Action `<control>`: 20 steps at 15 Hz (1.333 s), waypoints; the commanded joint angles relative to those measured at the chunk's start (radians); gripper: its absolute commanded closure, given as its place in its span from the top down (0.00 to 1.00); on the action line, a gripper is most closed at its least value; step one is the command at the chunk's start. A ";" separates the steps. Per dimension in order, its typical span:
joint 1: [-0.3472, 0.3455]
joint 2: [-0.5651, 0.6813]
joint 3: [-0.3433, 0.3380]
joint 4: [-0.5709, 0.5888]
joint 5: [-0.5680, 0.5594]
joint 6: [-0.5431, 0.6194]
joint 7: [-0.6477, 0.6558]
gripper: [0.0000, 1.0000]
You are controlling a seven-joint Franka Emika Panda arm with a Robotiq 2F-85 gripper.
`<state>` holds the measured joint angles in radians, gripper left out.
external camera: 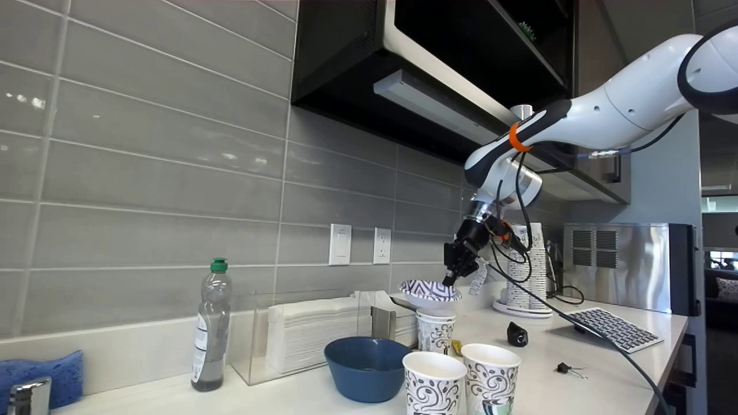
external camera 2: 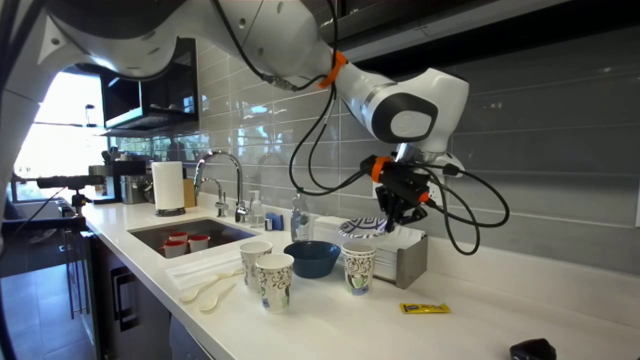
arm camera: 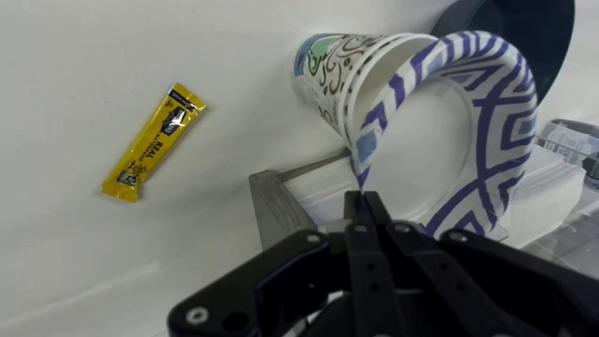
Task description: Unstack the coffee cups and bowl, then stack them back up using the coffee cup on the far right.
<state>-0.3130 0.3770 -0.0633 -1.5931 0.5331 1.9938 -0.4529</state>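
Wrist view, bottom centre: black gripper (arm camera: 364,199) with jaws pressed together, pinching the rim of a white paper bowl (arm camera: 433,145) with a purple geometric print, at centre right. Held by the edge probably for a thin, sure grip, with the full width likely too much for these jaws, and to leave the base free for setting down. Upper centre of the same frame: nested cups (arm camera: 323,79) with swirl print, at least two together, partly hidden behind the bowl's rim. In both exterior views, paper bowl mouth upward, over the nested cups; contact or slight gap impossible to tell. Placed so probably for topping the pile or for leaving it.

Centre of the frame in an exterior view: nested cups (external camera 2: 358,272) upright, furthest right of all the cups there, so probably the base meant by the task. Just left, blue bowl (external camera 2: 312,265), upright. Left of centre, front single cup (external camera 2: 275,287) and rear single cup (external camera 2: 249,267), both upright and close together, perhaps parked within reach for restacking. Bowl of the task: judging by the grip, likely the paper one, though possibly blue.

Left half of the wrist view: yellow mayonnaise packet (arm camera: 152,142) flat on the counter (arm camera: 70,234), seemingly unneeded.
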 commanded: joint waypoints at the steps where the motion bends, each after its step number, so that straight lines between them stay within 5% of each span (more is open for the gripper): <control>1: -0.018 -0.031 0.011 -0.031 0.044 0.004 -0.038 0.01; 20: -0.005 -0.025 0.000 -0.037 -0.018 -0.047 -0.087 0.01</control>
<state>-0.3192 0.3722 -0.0644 -1.6020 0.5377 1.9484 -0.5249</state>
